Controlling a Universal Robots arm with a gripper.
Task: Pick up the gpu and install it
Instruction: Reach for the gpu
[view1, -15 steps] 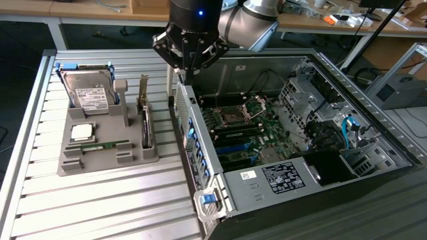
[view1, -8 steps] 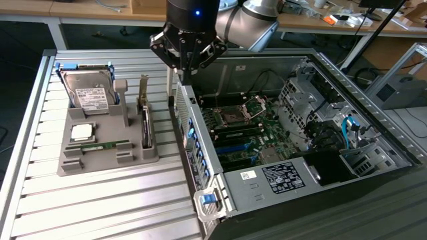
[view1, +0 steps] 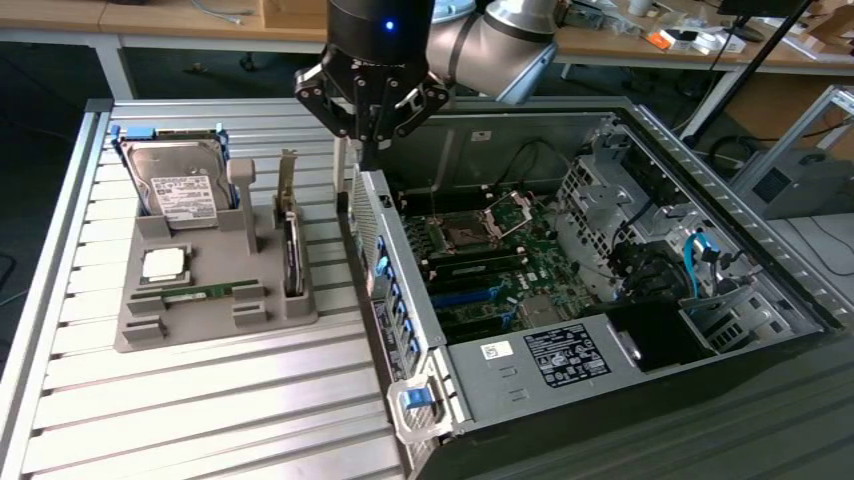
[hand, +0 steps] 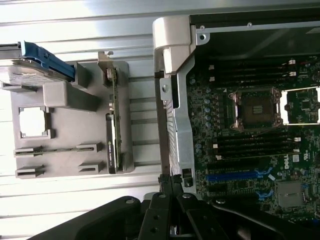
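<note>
Aluminium slats make up the silvery table (view1: 200, 400), on which a large open black and silver computer case (view1: 747, 260) is laid on its side with its green motherboard (view1: 501, 260) exposed. Over the case wall that faces the parts tray, the black gripper (view1: 374, 145) of the silver arm is held; its fingers are drawn together with nothing between them. Just beside that wall, a grey moulded plastic tray (view1: 200, 320) is set. In the tray slot nearest the case, the gpu (view1: 290, 250), a thin dark circuit card with a narrow silvery bracket, is stood on edge, untouched. Further from the case, a boxy silver hard drive (view1: 180, 185), a square silver processor chip (view1: 163, 263) and a small green memory stick (view1: 200, 292) are seated.
</note>
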